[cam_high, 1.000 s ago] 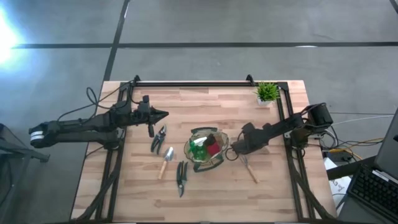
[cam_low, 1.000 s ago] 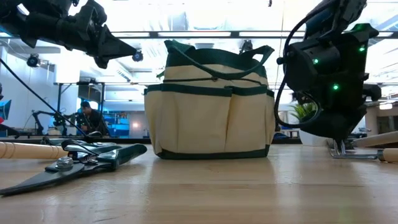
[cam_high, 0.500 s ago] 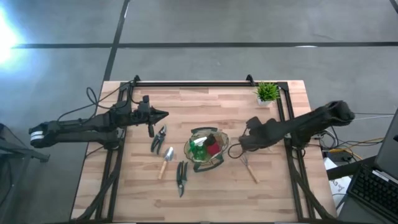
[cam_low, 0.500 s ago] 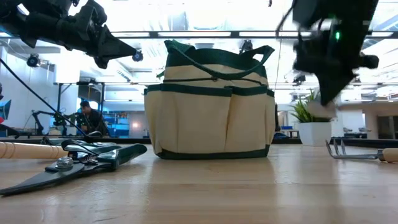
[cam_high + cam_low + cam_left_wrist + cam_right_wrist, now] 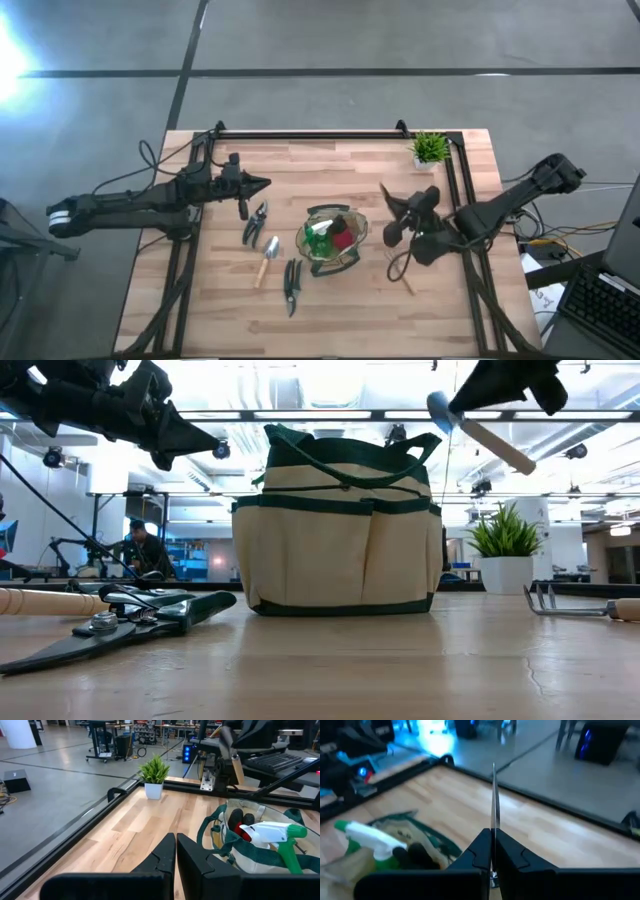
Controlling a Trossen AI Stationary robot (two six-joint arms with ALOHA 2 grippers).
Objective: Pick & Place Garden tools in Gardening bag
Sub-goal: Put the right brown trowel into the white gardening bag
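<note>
Right hand [image 5: 392, 212] is up off the counter [image 5: 330, 170] just right of the bag [image 5: 331, 240], clamped on a trowel [image 5: 478, 432], blade edge-on between its fingers. Spray bottle [image 5: 274, 835] and red-and-black piece [image 5: 344, 237] in the bag. Rake [image 5: 401, 272] right of the bag; shears [image 5: 291, 284] and second trowel [image 5: 267, 258] left. Left hand [image 5: 262, 184] hovers upper left of the bag, fingers pressed together, empty.

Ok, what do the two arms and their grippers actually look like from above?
Both are dark, jointed arms. The left arm has a white band near its outer end, and black cables loop beside it. The left gripper tapers to two dark, wedge-shaped fingers. The right gripper is equally dark.
</note>
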